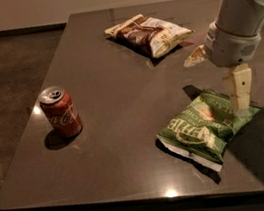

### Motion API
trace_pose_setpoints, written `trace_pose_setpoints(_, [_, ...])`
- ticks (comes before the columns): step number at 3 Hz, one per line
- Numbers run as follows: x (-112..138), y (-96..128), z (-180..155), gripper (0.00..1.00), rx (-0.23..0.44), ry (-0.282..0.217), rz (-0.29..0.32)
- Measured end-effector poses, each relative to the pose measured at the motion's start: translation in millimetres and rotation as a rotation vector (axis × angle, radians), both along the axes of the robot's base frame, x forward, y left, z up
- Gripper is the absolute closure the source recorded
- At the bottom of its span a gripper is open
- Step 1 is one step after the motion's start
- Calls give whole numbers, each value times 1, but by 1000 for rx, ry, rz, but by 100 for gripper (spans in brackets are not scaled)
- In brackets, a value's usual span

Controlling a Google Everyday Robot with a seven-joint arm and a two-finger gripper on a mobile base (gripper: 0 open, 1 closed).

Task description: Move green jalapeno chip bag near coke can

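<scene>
We are logging the gripper [241, 102] poised at the far right corner of the green jalapeno chip bag [202, 128]; it is wide open. The bag is lying front-right on the table [111, 75], well apart from the coke can [61, 112]. We are judging it light, crinkly and crushable, so pinching a crimped edge seems best.

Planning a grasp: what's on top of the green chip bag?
The gripper hangs over one end of the green jalapeno chip bag; contact is hidden. Nothing else lies on it.

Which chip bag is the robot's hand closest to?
The green jalapeno chip bag; the gripper hangs at its edge, while the brown-and-cream chip bag lies farther back.
</scene>
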State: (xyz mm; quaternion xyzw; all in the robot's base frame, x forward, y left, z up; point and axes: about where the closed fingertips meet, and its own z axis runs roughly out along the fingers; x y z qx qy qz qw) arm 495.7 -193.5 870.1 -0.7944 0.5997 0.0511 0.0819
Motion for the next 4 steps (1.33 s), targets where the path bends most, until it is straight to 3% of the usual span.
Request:
trace_pose_setpoints(1, [-11, -1, -8, 17, 12, -2, 75])
trace_pose_setpoints(2, [-17, 2, -11, 48, 11, 7, 118])
trace_pose_setpoints(3, [-15, 10, -8, 72, 17, 4, 115])
trace_pose_setpoints(4, [-2, 41, 5, 94, 62, -41, 88])
